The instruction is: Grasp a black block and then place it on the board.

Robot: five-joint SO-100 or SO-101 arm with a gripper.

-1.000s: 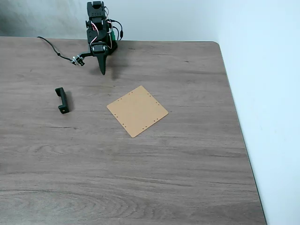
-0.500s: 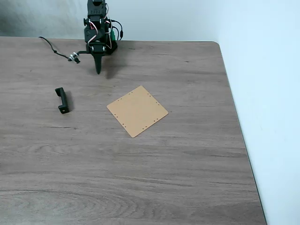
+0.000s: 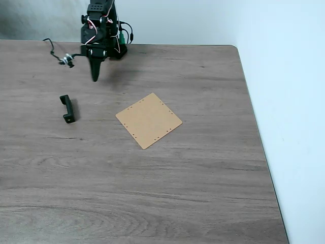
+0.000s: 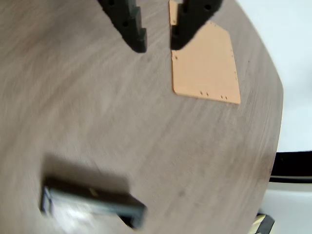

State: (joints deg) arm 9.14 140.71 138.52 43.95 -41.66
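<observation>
Gripper (image 4: 157,43), jaws nearly shut and empty, has swung along the worktop's far edge toward the black block (image 3: 67,109) (untouched, near the left edge); the board (image 3: 149,120) lies mid-table.

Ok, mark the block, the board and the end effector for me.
block (image 3: 67,109), fixed view, middle of the bar.
board (image 3: 149,120), fixed view, centre of the panel.
end effector (image 4: 157,43), wrist view, midway between the two fingertips, which are nearly together.
</observation>
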